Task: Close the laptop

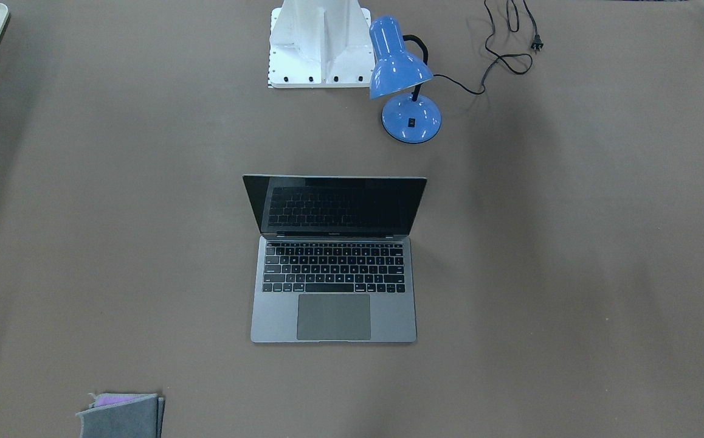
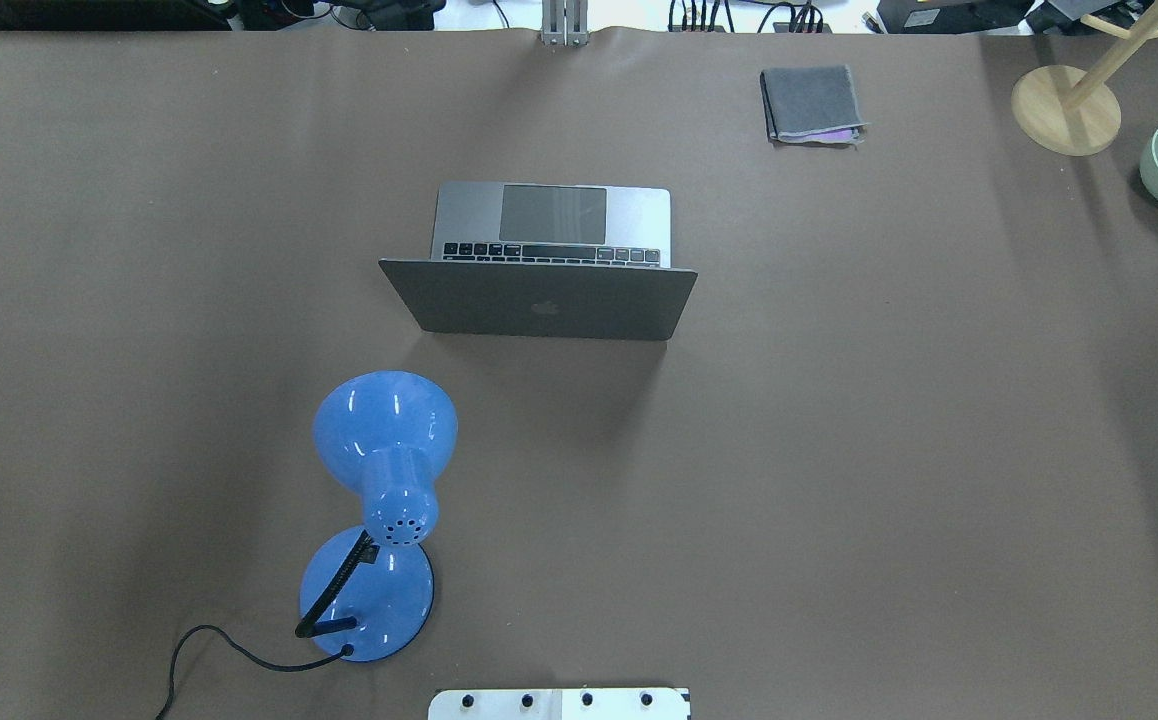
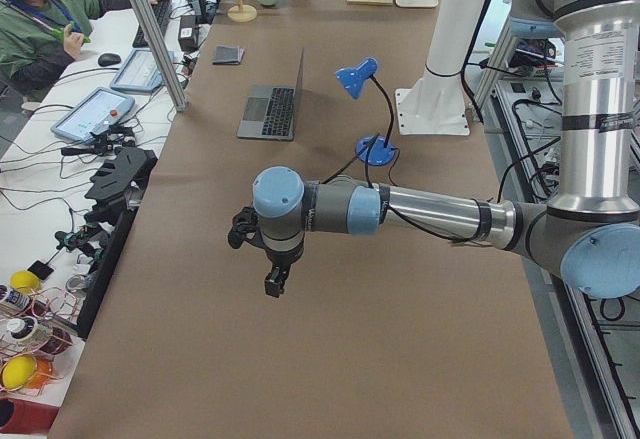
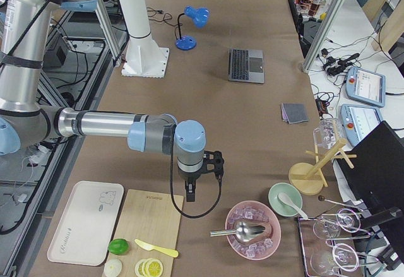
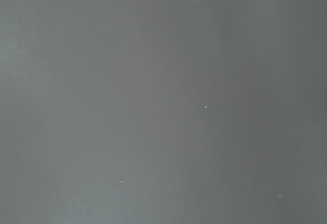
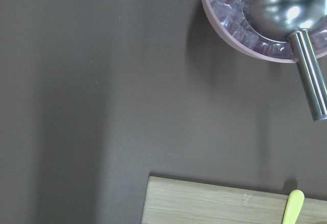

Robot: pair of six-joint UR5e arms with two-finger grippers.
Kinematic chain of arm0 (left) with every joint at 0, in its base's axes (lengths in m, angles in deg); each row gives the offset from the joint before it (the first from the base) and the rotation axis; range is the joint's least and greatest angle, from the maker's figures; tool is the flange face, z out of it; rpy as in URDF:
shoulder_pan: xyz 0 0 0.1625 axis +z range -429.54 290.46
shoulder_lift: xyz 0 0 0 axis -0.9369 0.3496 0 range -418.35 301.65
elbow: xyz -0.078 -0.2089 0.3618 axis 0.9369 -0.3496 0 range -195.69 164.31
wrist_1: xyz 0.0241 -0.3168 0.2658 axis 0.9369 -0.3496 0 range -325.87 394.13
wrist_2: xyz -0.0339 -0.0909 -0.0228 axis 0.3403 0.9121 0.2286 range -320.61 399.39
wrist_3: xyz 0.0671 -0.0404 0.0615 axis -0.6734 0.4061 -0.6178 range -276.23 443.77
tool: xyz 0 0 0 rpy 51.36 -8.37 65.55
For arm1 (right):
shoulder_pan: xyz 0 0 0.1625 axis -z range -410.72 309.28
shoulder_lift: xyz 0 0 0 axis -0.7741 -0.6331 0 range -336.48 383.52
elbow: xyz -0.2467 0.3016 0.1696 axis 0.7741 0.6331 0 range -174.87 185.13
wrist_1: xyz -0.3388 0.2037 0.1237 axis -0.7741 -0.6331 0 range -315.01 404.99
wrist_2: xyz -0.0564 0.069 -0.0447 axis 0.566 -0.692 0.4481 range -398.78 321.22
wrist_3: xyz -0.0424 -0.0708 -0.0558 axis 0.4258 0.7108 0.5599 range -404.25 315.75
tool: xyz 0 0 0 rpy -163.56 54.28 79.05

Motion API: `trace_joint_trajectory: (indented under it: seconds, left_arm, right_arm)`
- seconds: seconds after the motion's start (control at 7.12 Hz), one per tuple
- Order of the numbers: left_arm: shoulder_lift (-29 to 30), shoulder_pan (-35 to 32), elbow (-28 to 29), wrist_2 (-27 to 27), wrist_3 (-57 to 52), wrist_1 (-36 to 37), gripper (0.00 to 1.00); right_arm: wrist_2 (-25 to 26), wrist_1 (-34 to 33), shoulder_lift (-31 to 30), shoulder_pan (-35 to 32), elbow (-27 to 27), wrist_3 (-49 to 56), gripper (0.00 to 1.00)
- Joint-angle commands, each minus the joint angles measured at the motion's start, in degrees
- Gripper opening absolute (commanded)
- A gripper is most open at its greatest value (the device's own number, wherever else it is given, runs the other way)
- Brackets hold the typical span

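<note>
**Laptop.** The laptop (image 1: 334, 286) stands open near the middle of the worktop (image 1: 571, 243). Its base lies flat, with the keyboard and trackpad on the operators' side. The screen is dark and leans slightly back towards the robot base, so in the overhead view I see the lid's outer face and its logo. Nothing touches the laptop.

**Left hand.** The left hand (image 3: 272, 277) hangs above bare worktop at the robot's left end, fingers pointing down, well apart from the laptop. I see it only in the side view, so I cannot tell whether the fingers are spread or pressed together. The left wrist camera returns only a plain grey surface, which appears to be the worktop covering.

**Right hand.** The right hand (image 4: 191, 194) hangs at the opposite end, between a wooden cutting board (image 4: 148, 226) and a pink bowl (image 4: 228, 233) of ice cubes with a metal scoop in it. The state of its fingers cannot be read either. The right wrist camera shows the bowl's rim, the scoop handle and one edge of the board.

**Other items.** A blue desk lamp (image 1: 397, 61) stands between the robot base and the laptop, on the robot's left. A grey felt pouch (image 2: 811, 102) lies near the far edge.
</note>
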Motion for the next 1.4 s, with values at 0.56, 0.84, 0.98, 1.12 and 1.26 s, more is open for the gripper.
trace_joint_trajectory:
  seconds: [0.56,0.84,0.98,1.12,1.26]
  left_arm:
    - [6.14,-0.06,-1.62,0.18,0.21,-6.3,0.99]
    - [7.24,-0.15,0.06,0.53,0.03,-17.2,0.99]
    - [6.97,-0.06,0.75,0.53,0.21,-19.69,0.99]
    - [6.97,-0.06,-0.29,0.45,1.86,-19.8,0.99]
    - [7.92,0.55,-0.21,0.53,6.84,-22.15,0.98]
  right_arm:
    - [-0.6,18.22,-0.42,0.0,-0.72,-1.95,1.0]
    - [-1.64,24.59,1.76,0.35,-0.98,-5.75,1.0]
    - [-4.7,25.13,1.69,0.26,-0.9,-6.27,1.0]
    - [-8.3,25.14,1.61,0.26,-1.07,-6.89,1.0]
    - [-9.9,25.22,1.69,0.26,-2.2,-10.55,1.0]
